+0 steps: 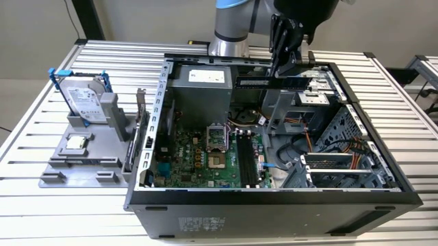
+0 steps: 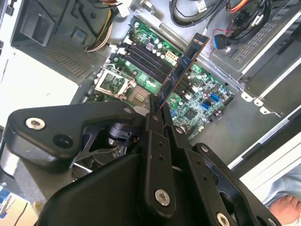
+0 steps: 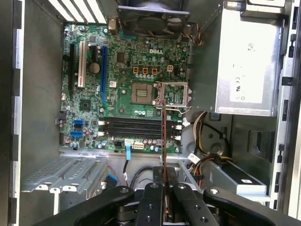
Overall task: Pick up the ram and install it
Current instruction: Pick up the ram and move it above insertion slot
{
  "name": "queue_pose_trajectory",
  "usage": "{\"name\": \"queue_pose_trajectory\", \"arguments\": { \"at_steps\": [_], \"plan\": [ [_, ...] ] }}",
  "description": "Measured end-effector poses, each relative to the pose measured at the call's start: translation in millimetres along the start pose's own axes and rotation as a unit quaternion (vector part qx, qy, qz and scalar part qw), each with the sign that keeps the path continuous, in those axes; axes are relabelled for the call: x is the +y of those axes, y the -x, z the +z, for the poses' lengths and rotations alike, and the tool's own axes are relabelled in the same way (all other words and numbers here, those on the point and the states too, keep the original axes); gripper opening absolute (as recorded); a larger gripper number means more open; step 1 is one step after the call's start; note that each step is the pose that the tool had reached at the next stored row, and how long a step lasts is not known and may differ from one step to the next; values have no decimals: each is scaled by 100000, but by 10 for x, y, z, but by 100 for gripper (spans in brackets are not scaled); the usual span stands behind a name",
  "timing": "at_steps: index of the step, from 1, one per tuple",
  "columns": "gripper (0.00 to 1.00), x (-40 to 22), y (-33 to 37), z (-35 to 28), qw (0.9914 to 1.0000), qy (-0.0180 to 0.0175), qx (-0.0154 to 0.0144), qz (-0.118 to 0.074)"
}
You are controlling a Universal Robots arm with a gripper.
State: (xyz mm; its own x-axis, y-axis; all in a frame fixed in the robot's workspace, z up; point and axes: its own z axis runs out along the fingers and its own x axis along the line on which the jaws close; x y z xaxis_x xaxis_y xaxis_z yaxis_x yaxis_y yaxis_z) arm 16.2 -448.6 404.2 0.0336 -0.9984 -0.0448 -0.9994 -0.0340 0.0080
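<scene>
Slatted metal surface carries an open computer case lying on its side, with a grey fixture toward the surface's edge at the exterior view's left. This fixture holds a hard drive in a blue bracket and a small square processor chip. The gripper hangs over the far wall of the case, and its fingers are closed on the ram. The stick is held level, clear above the case and touching nothing else. In the first wrist view the ram appears edge-on, running across the black slots of the motherboard and not along them. The second wrist view agrees: the ram juts from the fingers at an angle over the slots. Assessment of hazards: as held, the stick appears misaligned with the slots, and pressed down so it would bear on the latches or board and could crack. Its notch orientation cannot be determined. The grip seems to sit near the stick's middle, but uneven seating force may tilt it and leave one end unlatched. Loose cables beside the drive cage could snag it on descent.
</scene>
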Motion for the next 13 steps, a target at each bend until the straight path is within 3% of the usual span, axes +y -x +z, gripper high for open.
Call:
{"name": "queue_pose_trajectory", "arguments": {
  "at_steps": [13],
  "plan": [
    [0, -1, 0, 0, 99996, -38, -5, 869]
  ]
}}
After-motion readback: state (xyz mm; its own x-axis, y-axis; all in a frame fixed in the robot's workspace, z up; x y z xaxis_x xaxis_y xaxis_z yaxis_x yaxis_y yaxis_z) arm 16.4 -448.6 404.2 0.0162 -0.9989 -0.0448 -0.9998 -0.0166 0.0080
